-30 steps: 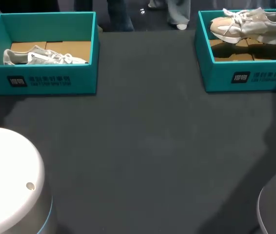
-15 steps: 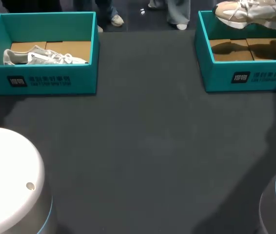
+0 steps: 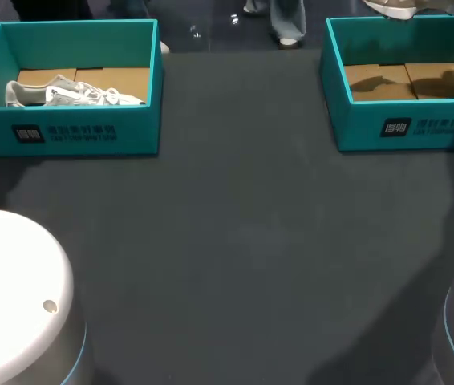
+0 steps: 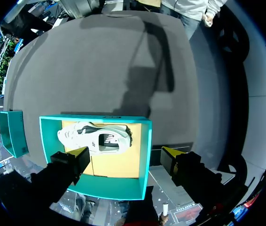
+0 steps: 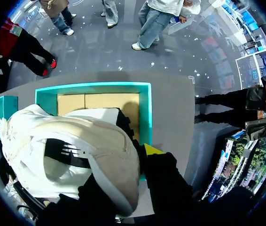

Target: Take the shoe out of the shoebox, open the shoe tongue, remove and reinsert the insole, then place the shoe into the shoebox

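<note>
The left tool (image 4: 123,159) hangs with its two yellow-tipped fingers spread wide apart. The right tool (image 5: 121,162) holds the shoe (image 5: 72,150) aloft, apparently clamped from both sides, though only one yellow fingertip (image 5: 151,149) shows.

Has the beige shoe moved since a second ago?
Yes. The beige shoe has risen out of the right shoebox, which stayed put; only its sole shows past the far wall.
</note>
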`<state>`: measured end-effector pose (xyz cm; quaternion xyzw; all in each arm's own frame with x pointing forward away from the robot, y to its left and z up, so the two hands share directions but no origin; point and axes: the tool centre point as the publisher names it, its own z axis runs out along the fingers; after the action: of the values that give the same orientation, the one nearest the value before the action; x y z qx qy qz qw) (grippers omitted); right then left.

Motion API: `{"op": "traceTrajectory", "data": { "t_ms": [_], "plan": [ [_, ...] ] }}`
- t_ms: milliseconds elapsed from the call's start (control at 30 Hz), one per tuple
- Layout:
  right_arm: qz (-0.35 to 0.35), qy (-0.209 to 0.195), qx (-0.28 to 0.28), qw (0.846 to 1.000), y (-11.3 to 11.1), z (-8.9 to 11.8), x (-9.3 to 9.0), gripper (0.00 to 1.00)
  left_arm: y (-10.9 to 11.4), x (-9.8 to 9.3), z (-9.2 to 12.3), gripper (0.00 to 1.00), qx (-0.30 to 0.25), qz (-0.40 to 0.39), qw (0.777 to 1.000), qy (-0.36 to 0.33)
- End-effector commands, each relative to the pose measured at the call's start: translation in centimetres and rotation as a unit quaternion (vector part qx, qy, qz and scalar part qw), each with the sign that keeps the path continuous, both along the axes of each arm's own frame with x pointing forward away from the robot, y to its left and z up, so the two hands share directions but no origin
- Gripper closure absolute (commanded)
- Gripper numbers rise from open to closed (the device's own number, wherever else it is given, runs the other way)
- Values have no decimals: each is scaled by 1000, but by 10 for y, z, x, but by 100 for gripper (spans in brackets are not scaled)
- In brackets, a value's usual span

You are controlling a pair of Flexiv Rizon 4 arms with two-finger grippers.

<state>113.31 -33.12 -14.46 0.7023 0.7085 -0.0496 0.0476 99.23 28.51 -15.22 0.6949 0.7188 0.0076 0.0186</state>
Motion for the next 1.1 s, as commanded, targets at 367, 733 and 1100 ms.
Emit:
{"op": "traceTrajectory", "data": {
  "t_ms": [367,733,1100],
  "plan": [
    [19,-30,-27,999,50,44,-78,100,0,1,1,0,1,0,1000,1],
    [-4,-37,-45,998,123,45,-157,100,0,1,1,0,1,0,1000,1],
    [-38,-75,-47,995,197,33,-247,100,0,1,1,0,1,0,1000,1]
  ]
}}
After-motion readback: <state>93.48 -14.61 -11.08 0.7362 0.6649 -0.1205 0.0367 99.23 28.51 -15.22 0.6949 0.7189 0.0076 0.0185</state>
